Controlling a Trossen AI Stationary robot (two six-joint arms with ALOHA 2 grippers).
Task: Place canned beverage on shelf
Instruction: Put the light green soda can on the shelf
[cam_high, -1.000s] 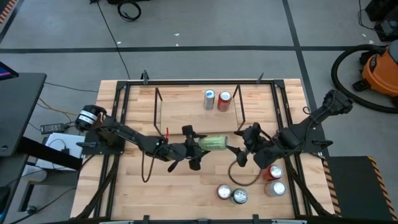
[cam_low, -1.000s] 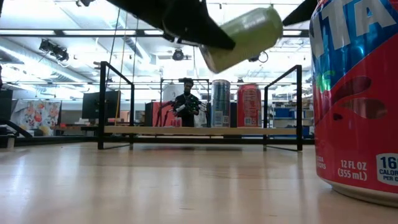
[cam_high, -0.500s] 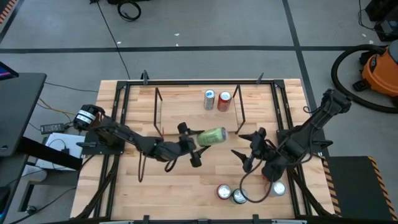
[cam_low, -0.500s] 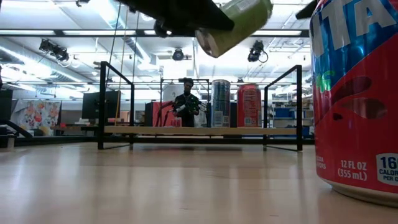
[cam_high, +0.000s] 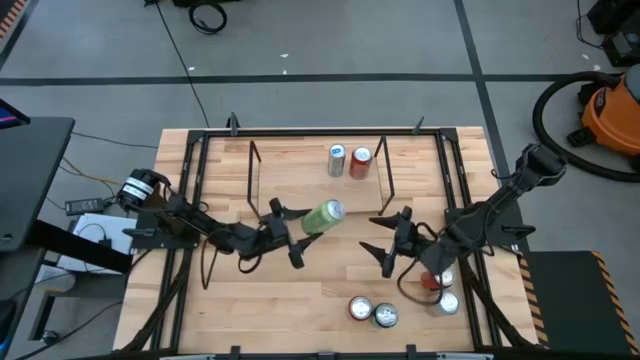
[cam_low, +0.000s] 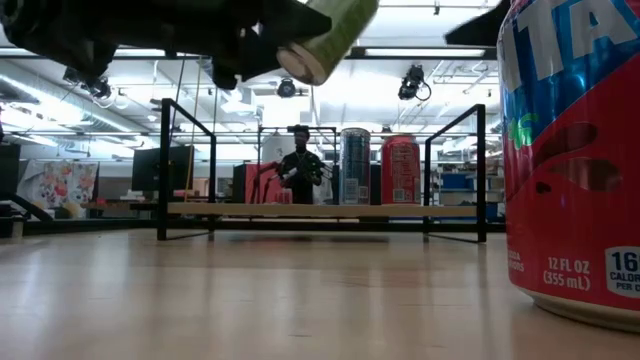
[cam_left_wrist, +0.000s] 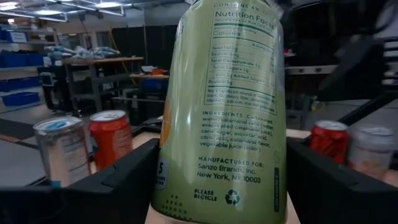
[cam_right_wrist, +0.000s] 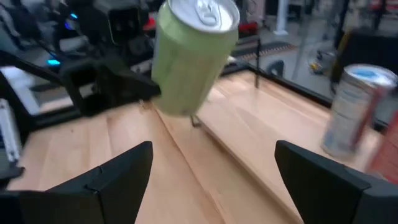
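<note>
left tool (cam_high: 288, 232) — clamped on the green can (cam_high: 322, 216), held tilted in the air above the surface (cam_high: 330, 280), just in front of the shelf (cam_high: 300, 180) | right tool (cam_high: 388, 243) — fingers apart, empty, beside the can | shelf deck: blue can (cam_high: 337, 159), red can (cam_high: 361, 161) upright, side by side
</note>
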